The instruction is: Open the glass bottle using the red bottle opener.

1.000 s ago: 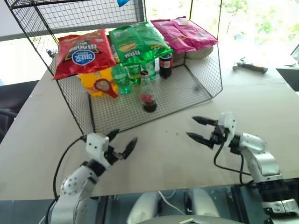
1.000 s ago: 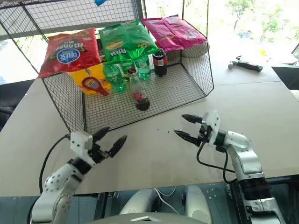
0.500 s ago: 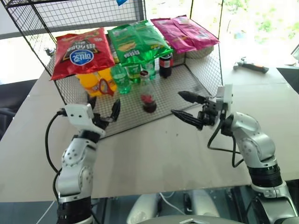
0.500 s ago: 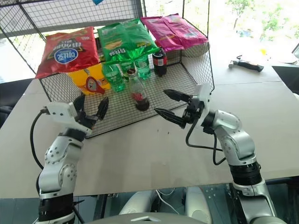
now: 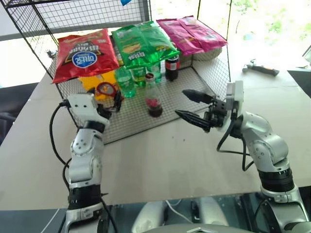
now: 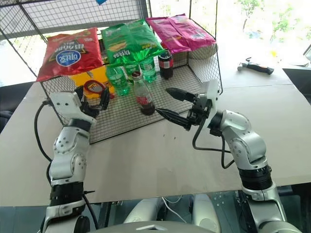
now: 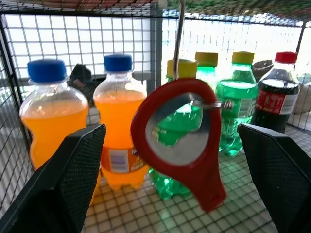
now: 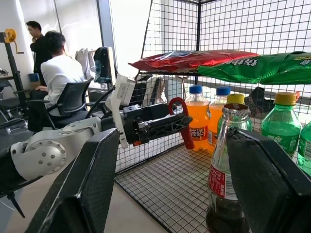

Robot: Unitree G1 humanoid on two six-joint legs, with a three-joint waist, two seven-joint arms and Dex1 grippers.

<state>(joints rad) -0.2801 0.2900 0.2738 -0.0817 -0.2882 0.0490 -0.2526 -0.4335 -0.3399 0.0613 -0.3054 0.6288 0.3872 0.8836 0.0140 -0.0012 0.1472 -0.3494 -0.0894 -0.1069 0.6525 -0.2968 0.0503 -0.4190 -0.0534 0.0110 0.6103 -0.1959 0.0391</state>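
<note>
Green bottles [image 7: 233, 102] behind opener [image 7: 182, 141] (hanging)

Three chip bags [image 5: 85, 54], two orange bottles [image 7: 119, 121], three green bottles [image 7: 240, 102], two cola bottles [image 7: 274, 92]

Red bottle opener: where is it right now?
In the left eye view the red bottle opener hangs on a hook inside the wire cage at its left, in front of the orange bottles, with the open left hand right at it.

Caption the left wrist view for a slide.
Open left gripper lined up on the hanging red bottle opener, orange and green soda bottles standing behind it.
</note>
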